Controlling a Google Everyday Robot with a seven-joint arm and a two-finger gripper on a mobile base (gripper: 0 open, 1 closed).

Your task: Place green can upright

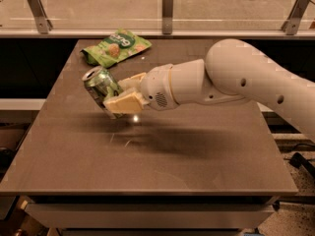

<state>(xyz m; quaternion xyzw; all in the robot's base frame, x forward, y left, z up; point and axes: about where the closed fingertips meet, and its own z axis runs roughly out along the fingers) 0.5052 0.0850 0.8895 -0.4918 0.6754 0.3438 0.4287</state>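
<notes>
The green can [100, 85] is shiny green with a silver top and pull-tab. It is tilted, top end up and to the left, held above the left middle of the brown table [197, 166]. My gripper [120, 93] reaches in from the right on a white arm. Its pale fingers [123, 103] are shut on the can's lower body, one in front and one behind. The can's lower end shows below the front finger.
A flat crinkled green snack bag [116, 45] lies at the table's back left. A glass rail with metal posts [168, 4] runs behind the table. The table's front edge [147, 191] is near the bottom of the view.
</notes>
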